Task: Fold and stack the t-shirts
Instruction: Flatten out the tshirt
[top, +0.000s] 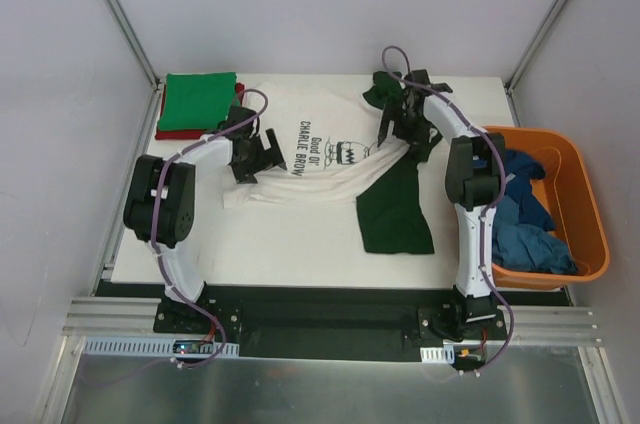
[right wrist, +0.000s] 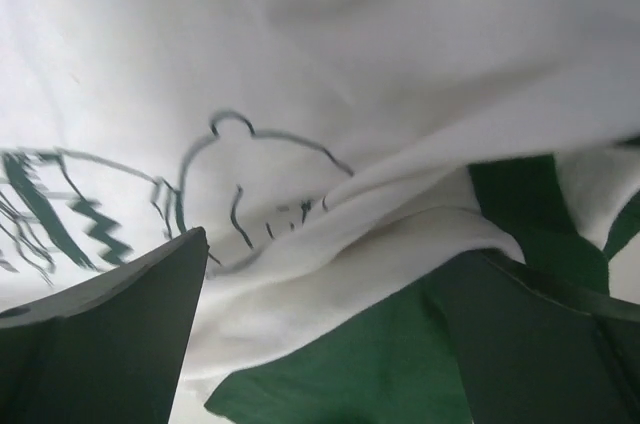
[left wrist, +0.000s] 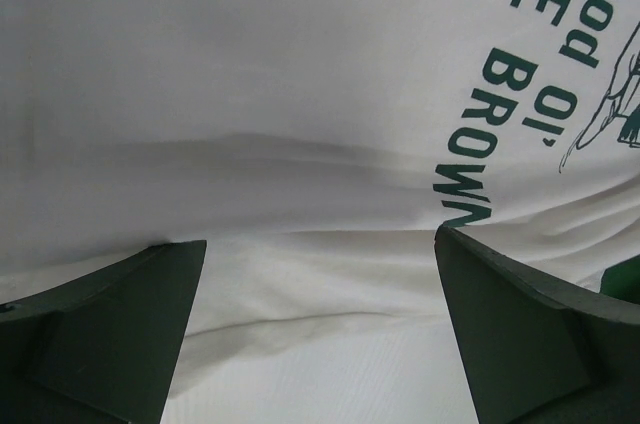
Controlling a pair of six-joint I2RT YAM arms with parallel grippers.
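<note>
The white t-shirt (top: 300,184) with a Charlie Brown print lies spread and rumpled mid-table, print up. One dark green sleeve (top: 392,214) trails toward the front. My left gripper (top: 262,157) is open and low over the shirt's left side. In the left wrist view my left gripper (left wrist: 318,239) has its fingers wide apart over white cloth (left wrist: 250,64). My right gripper (top: 405,134) is open over the shirt's right side. In the right wrist view my right gripper (right wrist: 330,244) straddles a white fold (right wrist: 400,44) and green sleeve cloth (right wrist: 370,364).
A folded bright green t-shirt (top: 198,102) lies on a red one (top: 165,133) at the back left corner. An orange tub (top: 590,214) at the right edge holds blue t-shirts (top: 520,214). Frame posts stand at both back corners.
</note>
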